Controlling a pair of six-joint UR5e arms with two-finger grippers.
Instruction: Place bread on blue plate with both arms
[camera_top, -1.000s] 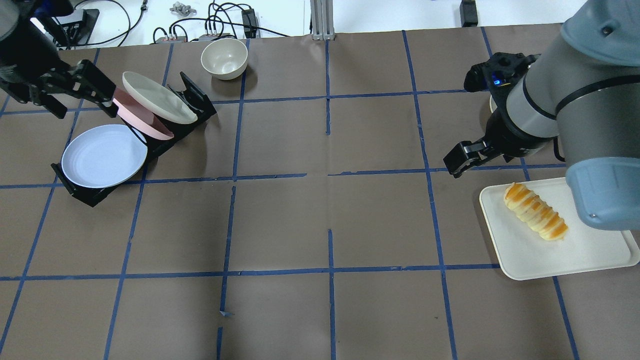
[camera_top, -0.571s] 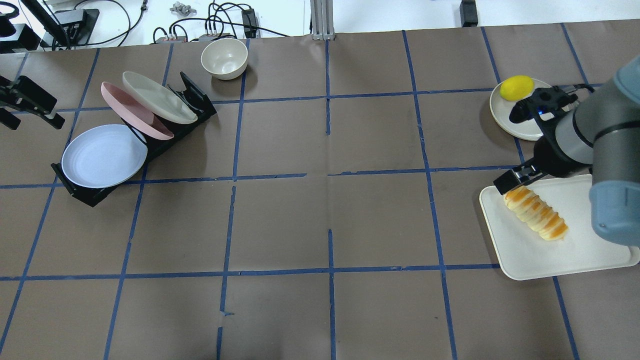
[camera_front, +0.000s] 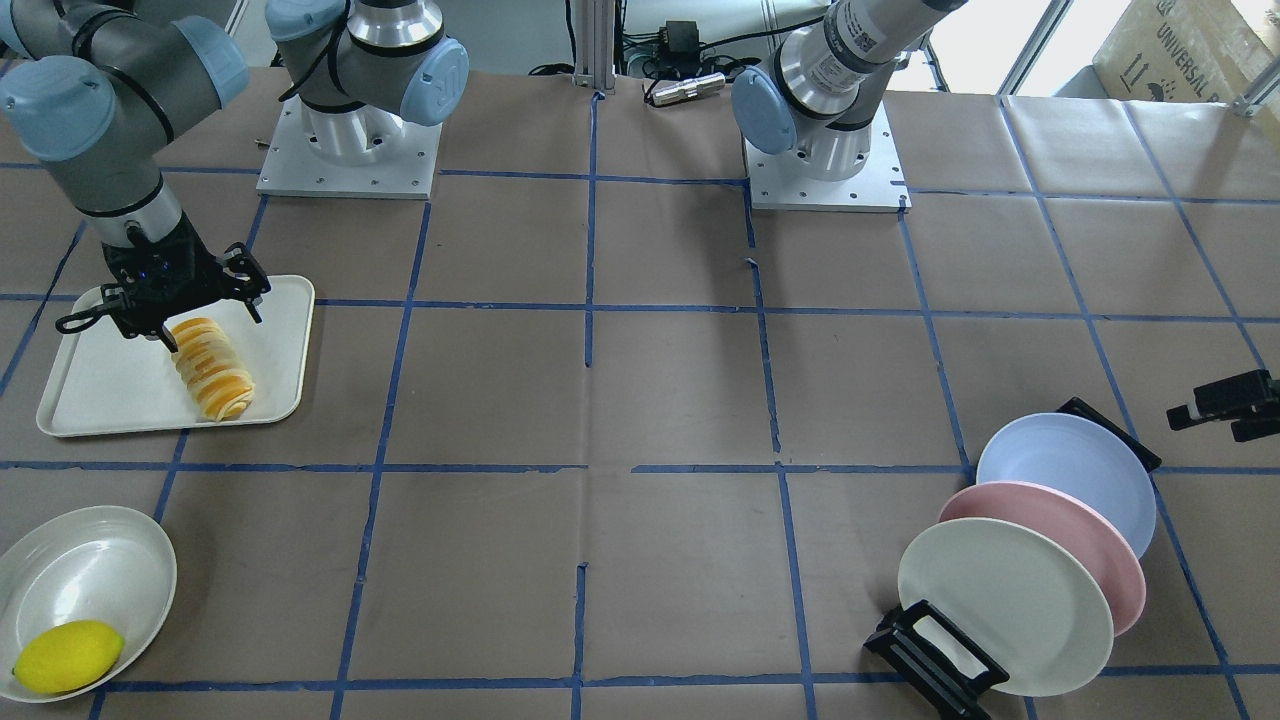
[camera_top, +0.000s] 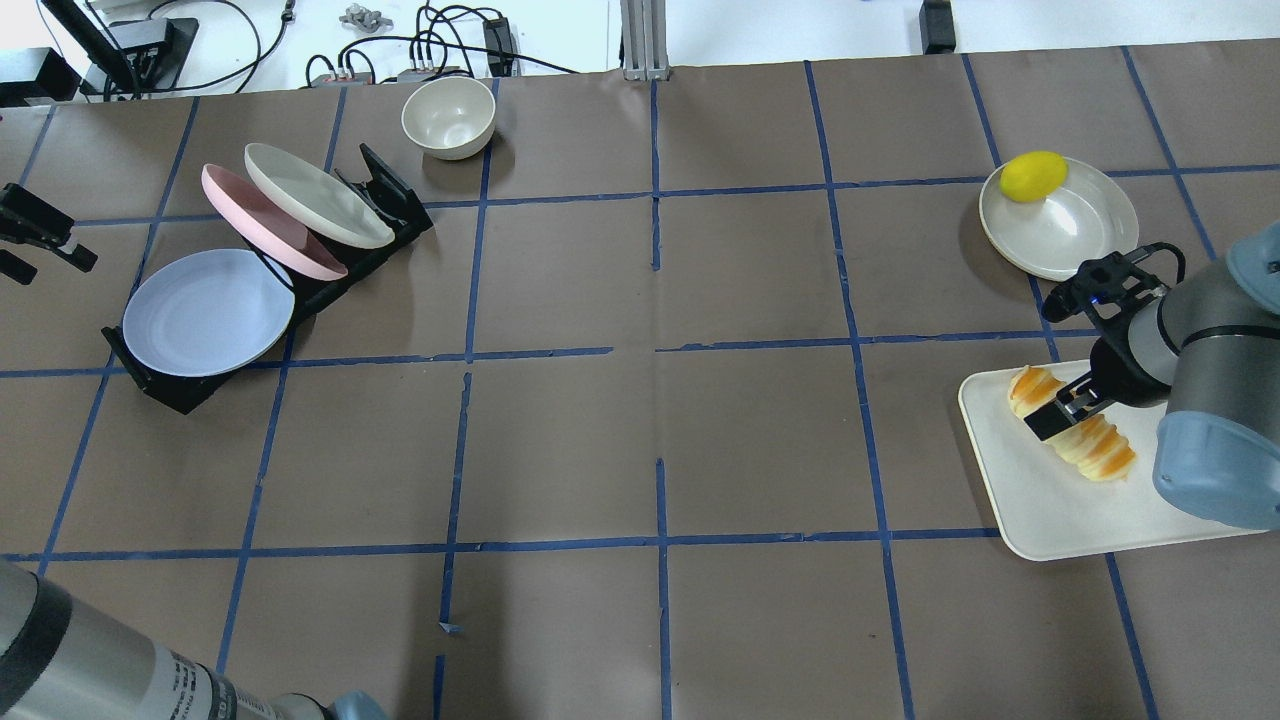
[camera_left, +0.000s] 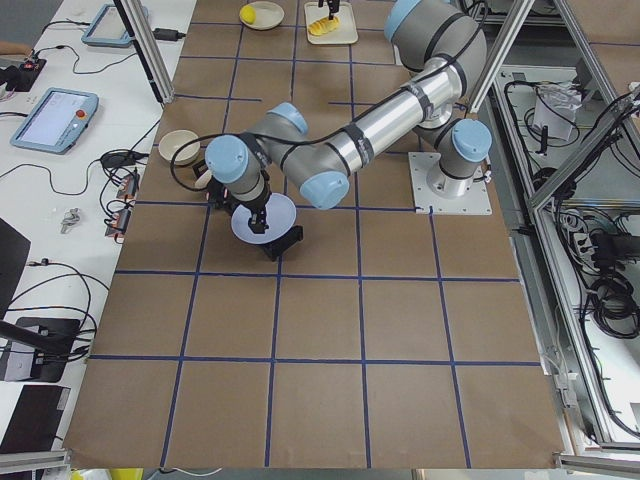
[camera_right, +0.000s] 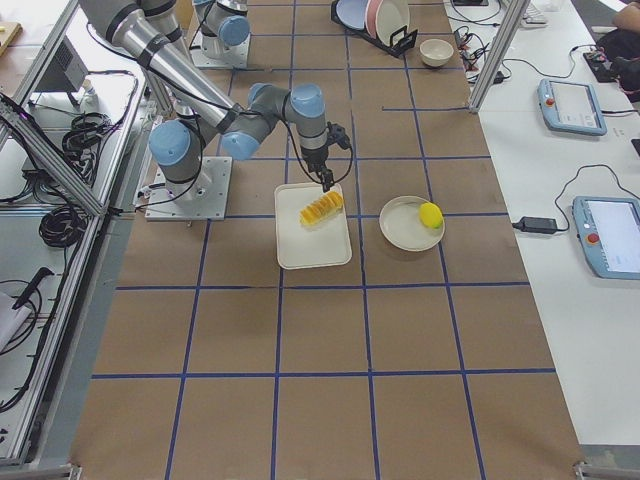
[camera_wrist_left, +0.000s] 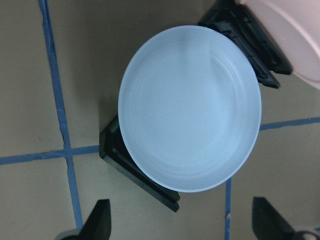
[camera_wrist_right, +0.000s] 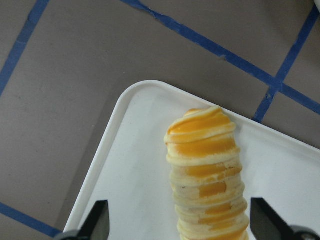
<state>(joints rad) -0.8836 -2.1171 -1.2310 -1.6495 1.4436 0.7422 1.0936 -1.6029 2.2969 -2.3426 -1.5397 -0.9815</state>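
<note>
The bread (camera_top: 1102, 452), an orange and cream striped roll, lies on a white tray (camera_top: 1060, 510) at the right. My right gripper (camera_top: 1085, 408) is open and hangs just above the roll. In the right wrist view its fingertips (camera_wrist_right: 97, 222) stand either side of the bread (camera_wrist_right: 207, 170). The blue plate (camera_top: 208, 312) leans in the front slot of a black rack (camera_top: 392, 200) at the left. My left gripper (camera_top: 42, 245) is open and empty, left of the plate. Its wrist view looks down on the blue plate (camera_wrist_left: 190, 120).
A pink plate (camera_top: 262, 222) and a cream plate (camera_top: 315, 195) stand in the rack behind the blue one. A cream bowl (camera_top: 448, 115) sits at the far edge. A yellow lemon (camera_top: 1033, 175) lies in a cream dish (camera_top: 1075, 230) beyond the tray.
My right gripper has moved right and toward the robot, from beyond the tray to over the bread. My left gripper has drawn left, away from the pink plate.
</note>
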